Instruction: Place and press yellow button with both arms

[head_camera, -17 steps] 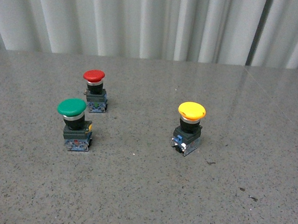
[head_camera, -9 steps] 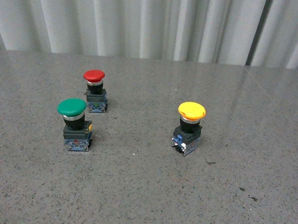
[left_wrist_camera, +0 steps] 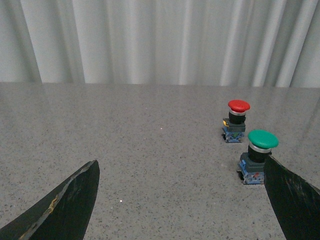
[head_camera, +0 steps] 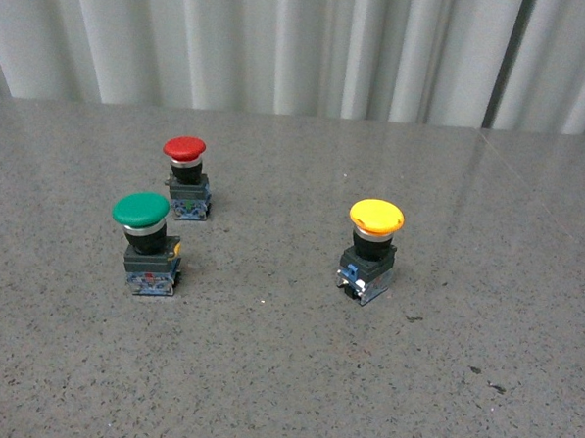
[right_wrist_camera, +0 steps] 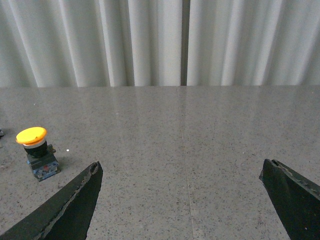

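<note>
Yellow button (right_wrist_camera: 32,136) upright — outside right gripper's (right_wrist_camera: 182,200) spread fingers (right_wrist_camera: 75,207) — untouched.

We see a speckled grey stone-like tabletop (head_camera: 284,376) running back to a wall of pale pleated curtain (head_camera: 282,42). At about nine o'clock from the table's middle stands a push-button with a round green mushroom cap (head_camera: 142,211) on a black body and blue-grey base. Behind it, toward eleven o'clock and near but apart, stands a red-capped push-button (head_camera: 185,150) of the same build. A dark vertical gap (head_camera: 505,58), perhaps a parting, splits the curtain at one o'clock.
</note>
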